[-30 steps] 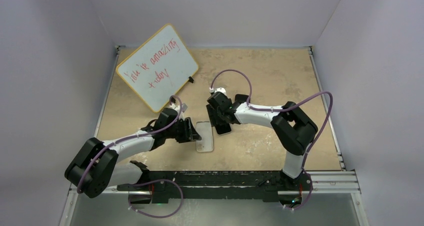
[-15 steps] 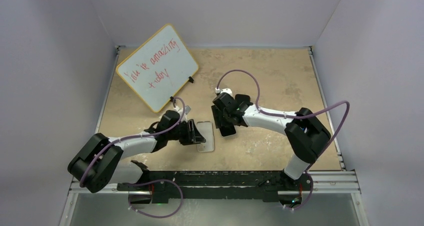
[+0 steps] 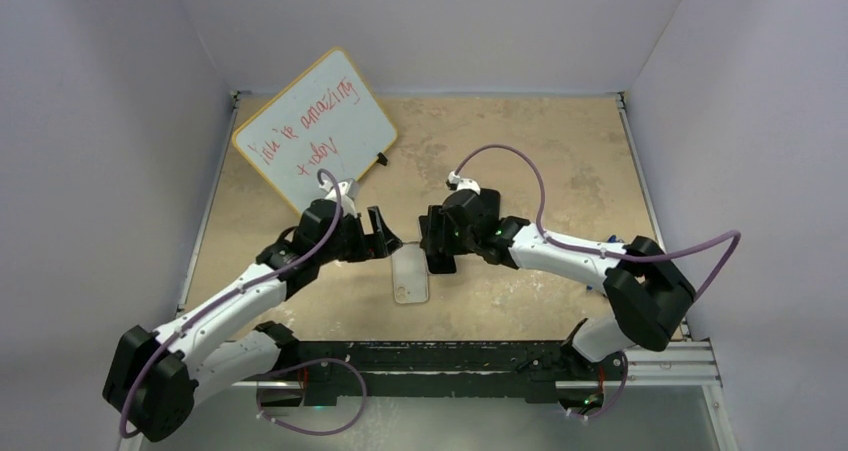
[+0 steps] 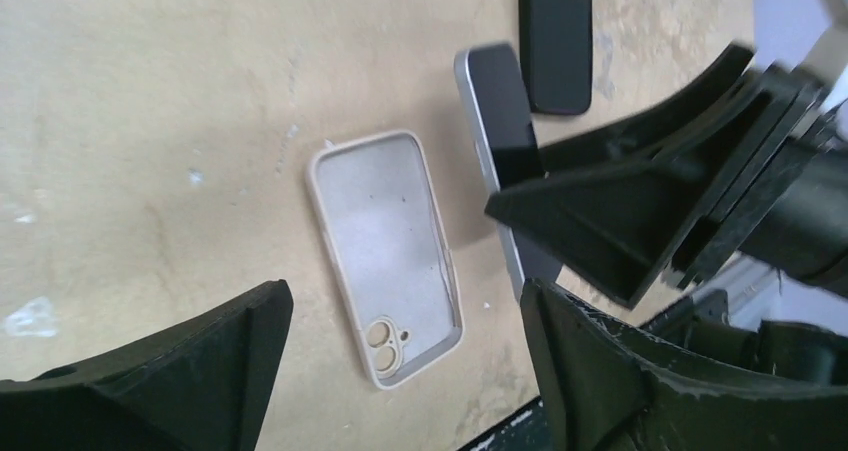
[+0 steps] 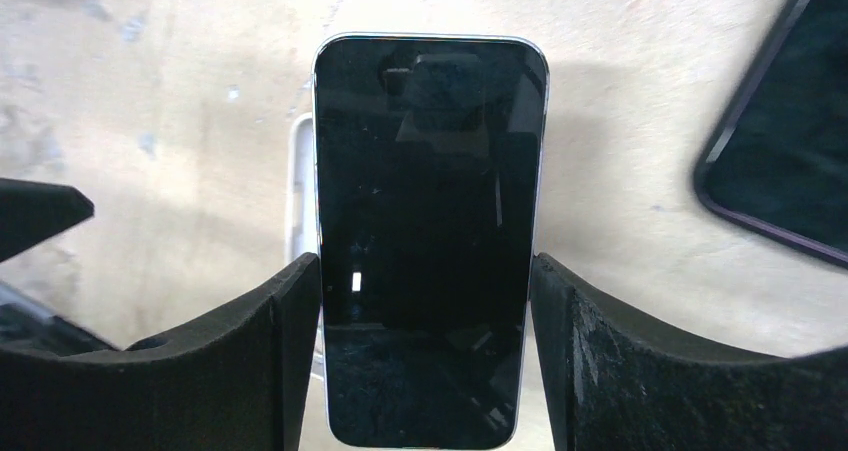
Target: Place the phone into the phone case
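The phone case [image 4: 385, 236] lay flat on the desk [image 4: 150, 121], hollow side up, with its camera hole at the near end. Bare desk ran along both its short ends and the long edge away from the phone [image 5: 425, 171]. The left end effector [image 3: 383, 235] hung released above the case, fingers spread wide, grasping nothing. The right end effector [image 5: 423, 266] clenched the phone by its long edges, tilted, just beside the case's other long edge. A second dark handset [image 4: 556, 36] lay near the phone's top edge.

Left arm [image 3: 240, 296]: stretched toward 2 o'clock
Left gripper [image 3: 385, 236]: jaws wide apart
Right arm [image 3: 560, 253]: toward 10 o'clock (elbow bent)
Right gripper [image 5: 425, 271]: clamped on phone [image 5: 430, 191]
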